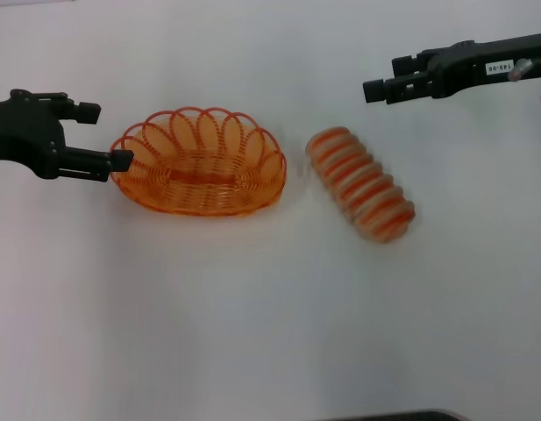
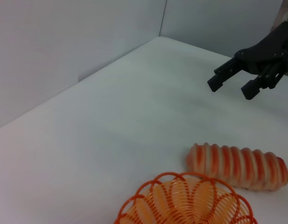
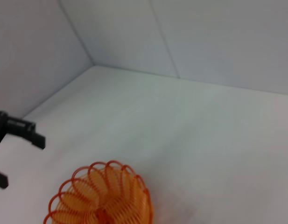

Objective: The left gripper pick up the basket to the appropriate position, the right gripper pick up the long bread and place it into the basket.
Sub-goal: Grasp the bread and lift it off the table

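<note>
The orange wire basket (image 1: 200,189) rests on the white table, left of centre. My left gripper (image 1: 103,136) is open at the basket's left end. One fingertip (image 1: 121,160) is right at the rim, but contact cannot be made out. The long bread (image 1: 360,184), striped orange and cream, lies slanted on the table just right of the basket. My right gripper (image 1: 384,79) hovers open beyond the bread's far end and holds nothing. The left wrist view shows the basket rim (image 2: 153,186), the bread (image 2: 237,165) and the right gripper (image 2: 232,86). The right wrist view shows the basket (image 3: 94,168) and the left gripper (image 3: 17,161).
The white table (image 1: 270,316) stretches bare toward me. Grey walls (image 3: 204,37) close off its far side and meet in a corner. A dark edge (image 1: 393,416) shows at the bottom of the head view.
</note>
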Motion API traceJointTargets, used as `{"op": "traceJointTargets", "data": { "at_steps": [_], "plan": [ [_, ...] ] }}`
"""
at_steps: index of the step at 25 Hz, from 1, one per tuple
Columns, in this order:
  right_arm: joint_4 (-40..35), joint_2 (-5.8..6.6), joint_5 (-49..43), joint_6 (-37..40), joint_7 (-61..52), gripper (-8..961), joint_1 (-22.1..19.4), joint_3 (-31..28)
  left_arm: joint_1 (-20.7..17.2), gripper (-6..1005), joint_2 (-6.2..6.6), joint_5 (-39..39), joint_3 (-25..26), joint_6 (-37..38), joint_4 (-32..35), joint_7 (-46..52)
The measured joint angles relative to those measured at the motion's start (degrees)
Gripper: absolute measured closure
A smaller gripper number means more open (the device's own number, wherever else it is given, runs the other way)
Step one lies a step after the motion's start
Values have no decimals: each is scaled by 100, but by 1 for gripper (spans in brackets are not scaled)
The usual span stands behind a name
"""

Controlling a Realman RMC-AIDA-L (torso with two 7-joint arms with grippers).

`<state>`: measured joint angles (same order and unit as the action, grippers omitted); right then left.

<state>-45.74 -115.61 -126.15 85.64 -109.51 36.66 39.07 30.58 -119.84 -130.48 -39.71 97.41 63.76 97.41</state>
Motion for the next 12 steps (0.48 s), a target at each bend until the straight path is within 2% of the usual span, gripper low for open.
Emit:
{"op": "traceJointTargets", "data": {
  "at_steps": [4,9,12],
  "plan": [
    [3,20,-10,-5,-616,16,35,21,-29,150,0,-5,35,24,134,-11],
    [-29,165,-68,313,-1483,20,224,85,-42,106,-7,-13,24,35,198,-13],
    [-49,212,-270,553,-2091,23,385,106,-40,104,-3,-17,35,41,219,-15]
  ]
}}
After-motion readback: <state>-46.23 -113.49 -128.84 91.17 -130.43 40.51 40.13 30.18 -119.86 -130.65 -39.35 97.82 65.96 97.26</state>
